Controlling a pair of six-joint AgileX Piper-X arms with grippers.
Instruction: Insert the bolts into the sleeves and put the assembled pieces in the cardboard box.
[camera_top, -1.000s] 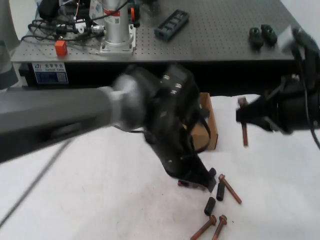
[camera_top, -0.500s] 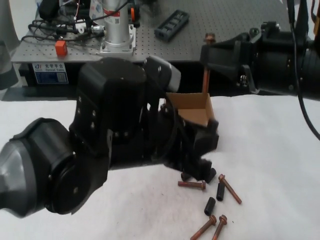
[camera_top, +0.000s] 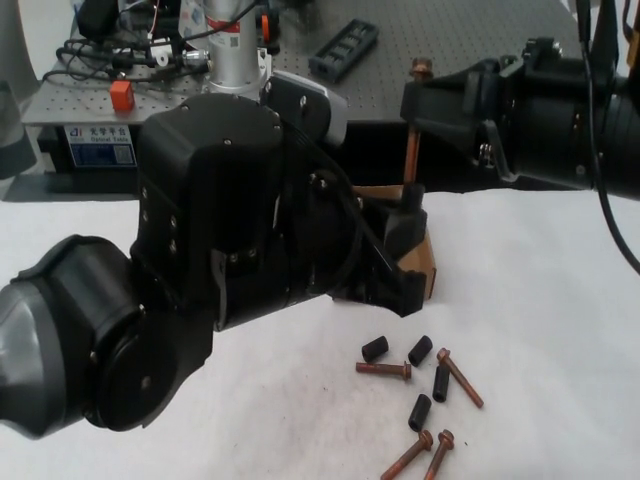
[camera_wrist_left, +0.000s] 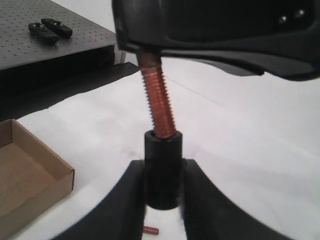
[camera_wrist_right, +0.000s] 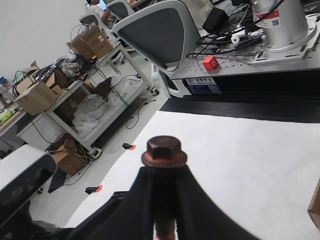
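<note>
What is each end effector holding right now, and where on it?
Left end effector: black sleeve, pinched by its sides. Right end effector: copper bolt, gripped on the shank just below the head, threaded end at the sleeve's mouth.

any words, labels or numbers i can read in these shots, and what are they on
Blue and white label on the front of the bench: it carries print, too small and blurred to read.
Sticker on the silver column: too small to read.
Cardboard box: no print on the faces that show.
</note>
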